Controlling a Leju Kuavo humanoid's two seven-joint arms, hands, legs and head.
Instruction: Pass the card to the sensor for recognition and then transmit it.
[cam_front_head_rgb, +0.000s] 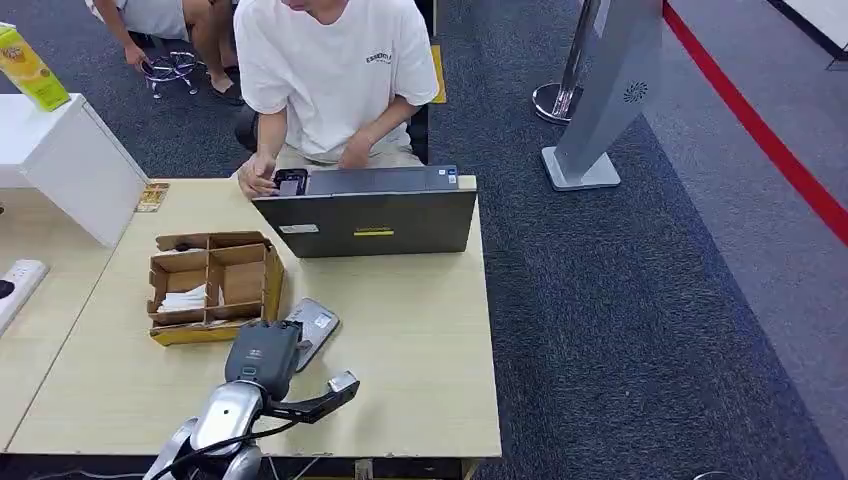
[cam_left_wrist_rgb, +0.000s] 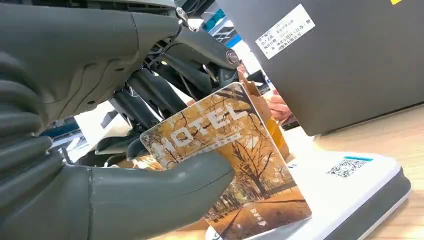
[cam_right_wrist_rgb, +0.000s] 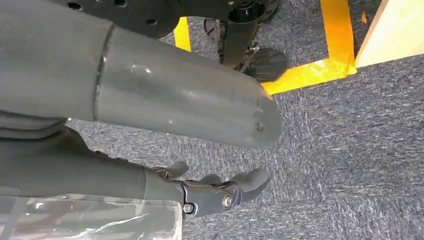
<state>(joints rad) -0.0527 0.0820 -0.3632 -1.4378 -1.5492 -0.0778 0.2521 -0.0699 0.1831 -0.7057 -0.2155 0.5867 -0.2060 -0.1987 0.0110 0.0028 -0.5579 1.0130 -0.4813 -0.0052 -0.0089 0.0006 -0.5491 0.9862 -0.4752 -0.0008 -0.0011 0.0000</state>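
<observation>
One card (cam_left_wrist_rgb: 235, 165) pinched in the left hand (cam_left_wrist_rgb: 150, 150), seemingly touching the sensor (cam_left_wrist_rgb: 360, 190).

The left arm (cam_front_head_rgb: 225, 420) reaches forward over the tabletop (cam_front_head_rgb: 420, 340), its left hand (cam_front_head_rgb: 263, 352) turned palm down. Seen from the left wrist, the thick thumb (cam_left_wrist_rgb: 165, 187) and the darker fingers (cam_left_wrist_rgb: 150, 92) pinch a card (cam_left_wrist_rgb: 235, 160) between them. The right hand (cam_right_wrist_rgb: 200, 150) hangs over the floor, thumb extended, fingers (cam_right_wrist_rgb: 240, 185) loosely apart, holding nothing.
</observation>
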